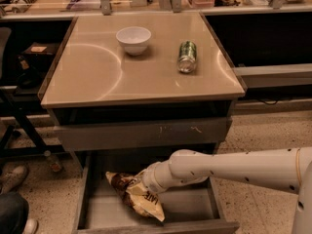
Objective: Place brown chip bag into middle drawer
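Observation:
The brown chip bag (132, 194), crinkled dark brown with a cream-yellow end, is inside the open grey middle drawer (185, 209) at its left-centre. My white arm reaches in from the right, and my gripper (144, 183) is down at the bag's upper right side, touching it. The bag hides the fingertips. The bag appears to rest on or just above the drawer floor.
On the tan cabinet top (87, 77) stand a white bowl (133, 39) and a green can (187, 56) lying on its side. A scratched grey drawer front (141, 134) sits above the open drawer. A person's shoes (13, 179) are at the left.

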### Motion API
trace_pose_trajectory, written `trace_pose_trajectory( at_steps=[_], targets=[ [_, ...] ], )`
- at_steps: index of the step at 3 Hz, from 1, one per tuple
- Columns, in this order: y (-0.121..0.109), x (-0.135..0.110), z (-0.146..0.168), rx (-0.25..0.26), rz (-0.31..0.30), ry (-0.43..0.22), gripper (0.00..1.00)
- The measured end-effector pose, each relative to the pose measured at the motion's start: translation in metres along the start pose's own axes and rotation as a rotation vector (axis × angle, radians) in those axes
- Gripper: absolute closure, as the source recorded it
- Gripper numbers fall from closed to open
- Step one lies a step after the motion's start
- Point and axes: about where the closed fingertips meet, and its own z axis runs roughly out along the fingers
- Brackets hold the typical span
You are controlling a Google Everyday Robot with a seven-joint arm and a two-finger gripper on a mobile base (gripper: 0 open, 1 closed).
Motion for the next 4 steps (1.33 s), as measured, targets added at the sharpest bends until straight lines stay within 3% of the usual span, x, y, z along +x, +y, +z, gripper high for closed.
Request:
trace_pose_trajectory(
  at_steps=[1,2,4],
  targets=[
    [-0.0007,0.0212,0.0153,-0.001,0.035,-0.028,1.0],
    [0.0002,0.0234,0.0175,-0.005,0.04,-0.028,0.81],
    [0.0002,0.0234,0.0175,-0.005,0.039,-0.028,0.35]
  ],
)
